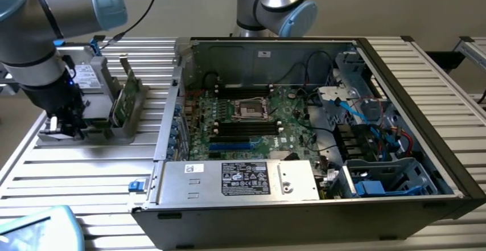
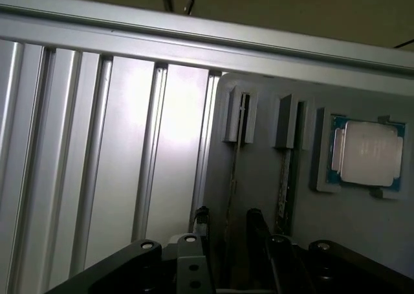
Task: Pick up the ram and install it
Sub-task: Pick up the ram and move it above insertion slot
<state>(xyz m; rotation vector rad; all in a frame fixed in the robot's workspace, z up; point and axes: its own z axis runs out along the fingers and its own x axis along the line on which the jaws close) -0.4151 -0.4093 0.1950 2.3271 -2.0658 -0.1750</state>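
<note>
Your arm comes straight down at the exterior view's left, wrist vertical, with the gripper (image 1: pixel 62 127) low over the grey holder (image 1: pixel 102 128) on the worktop (image 1: pixel 76 177), beside the open computer case (image 1: pixel 304 219). The gripper's fingers (image 2: pixel 253 220) are spread apart, either side of the ram (image 2: pixel 235 171). It stands on edge in a holder slot.

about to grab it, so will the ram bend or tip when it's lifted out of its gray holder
The ram stands on edge in a slot of the gray holder, so once free it would probably tip easily. It looks very thin, so likely light and fairly stiff, but apt to crack under a hard sideways push.
</note>
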